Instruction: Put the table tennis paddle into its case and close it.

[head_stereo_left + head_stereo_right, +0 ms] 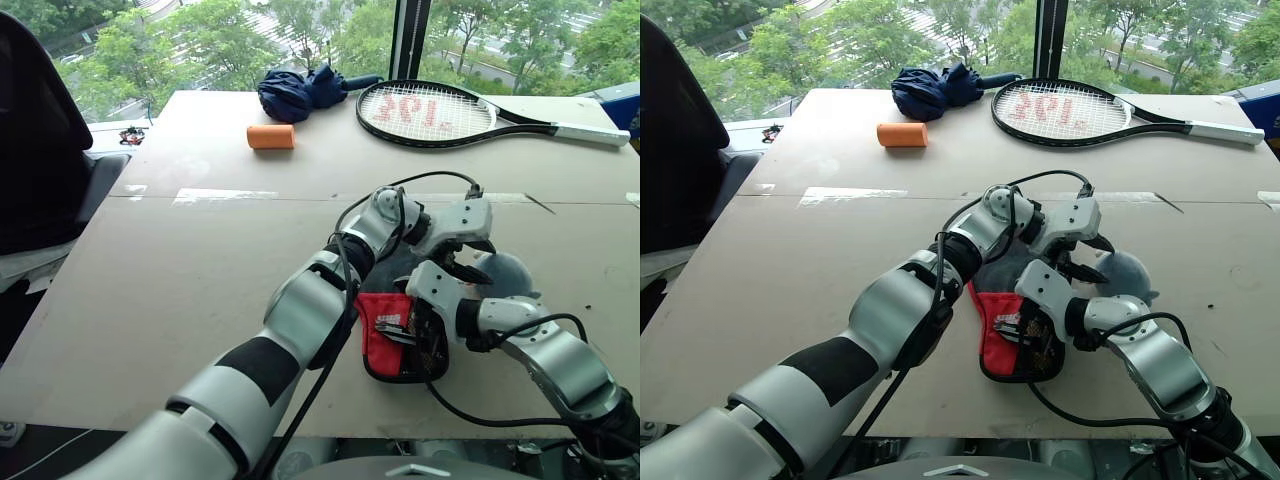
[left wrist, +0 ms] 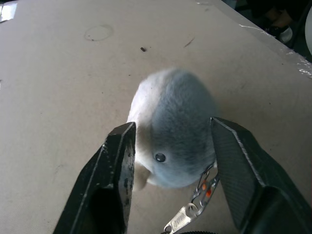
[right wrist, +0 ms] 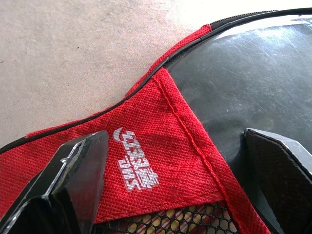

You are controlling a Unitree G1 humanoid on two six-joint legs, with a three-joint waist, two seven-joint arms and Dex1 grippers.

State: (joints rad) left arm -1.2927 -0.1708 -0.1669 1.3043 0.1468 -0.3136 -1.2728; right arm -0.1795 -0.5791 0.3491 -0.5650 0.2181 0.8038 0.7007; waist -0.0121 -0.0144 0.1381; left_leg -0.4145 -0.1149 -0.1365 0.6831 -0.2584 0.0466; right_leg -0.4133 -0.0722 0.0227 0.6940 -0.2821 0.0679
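**Both grippers parted, one at the plush toy, one over the case near the table's front edge**

Left gripper [image 2: 168, 161] reaches across from the robot's left, its wrist turned toward the right, and its two black fingers [image 2: 114, 170] stand apart on either side of a small grey-and-white plush toy [image 2: 170, 131]. The toy sits on the tan table [image 1: 200, 260], and whether the fingers touch its fur cannot be told. A metal clasp with a short chain [image 2: 192, 209] hangs at the toy's lower edge, between the fingers.

Just to the left of the toy and nearer the robot lies the case [image 1: 385, 335], flat on the table close to the front edge, its red lower part with the white logo [image 3: 136, 165] facing up. Above the red cloth a clear panel [image 3: 248, 83] shows a dark round surface beneath; whether that is the table tennis paddle itself cannot be told. Black mesh [image 3: 195, 222] begins just below the logo.

Right gripper [image 3: 175, 195] hovers directly over the case, its fingers spread wide and holding nothing, one over the red cloth and the other over the clear panel.

Far back on the table, well apart from the arms, lie an orange cylinder [image 1: 271, 136], a folded dark blue umbrella [image 1: 300, 92] and a strung tennis racket [image 1: 440, 112], in that order from left to right.
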